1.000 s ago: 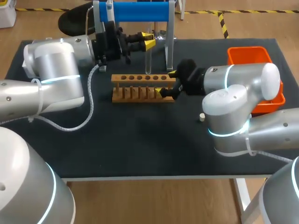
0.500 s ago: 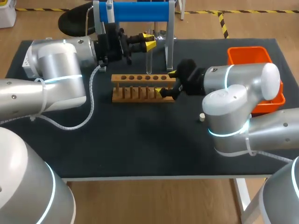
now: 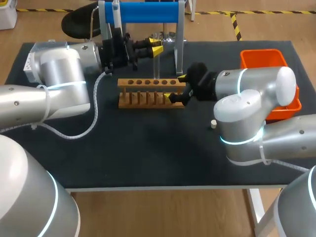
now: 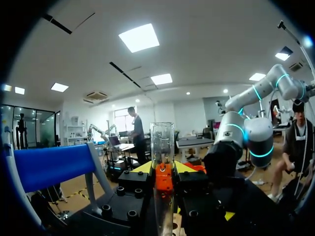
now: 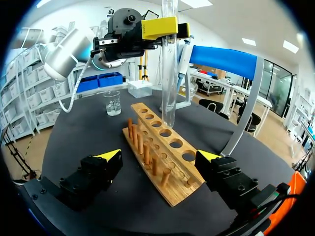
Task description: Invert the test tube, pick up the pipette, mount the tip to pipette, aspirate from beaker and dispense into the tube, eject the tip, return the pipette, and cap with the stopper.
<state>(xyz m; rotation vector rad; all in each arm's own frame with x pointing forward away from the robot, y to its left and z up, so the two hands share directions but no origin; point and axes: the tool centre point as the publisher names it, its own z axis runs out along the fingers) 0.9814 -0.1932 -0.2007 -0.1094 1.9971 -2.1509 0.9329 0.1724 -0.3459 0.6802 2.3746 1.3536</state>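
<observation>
Black bench [image 3: 148, 148] is carrying a wooden rack [image 3: 148, 94]. Left tool [image 3: 156, 43] is gripping the tube [image 3: 156, 66] upright, round end hanging just above the rack's holes. Right tool [image 3: 174, 86] is standing released, fingers flanking the rack's end, apart from it.

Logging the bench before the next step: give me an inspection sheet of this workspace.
Surface: black tabletop, no spills seen.
Job's things: test tube upright, lower end just above the wooden rack; beaker past the rack's far end; blue-barred stand behind; stopper near my right arm; orange bin at the right edge.
Clutter: nothing seen.
Grippers: left gripper shut on the test tube; right gripper open, rack's end between its jaws.
Cables: white coiled cable from the left arm hangs above the tabletop.
Surroundings: two people and lab furniture beyond the bench.
</observation>
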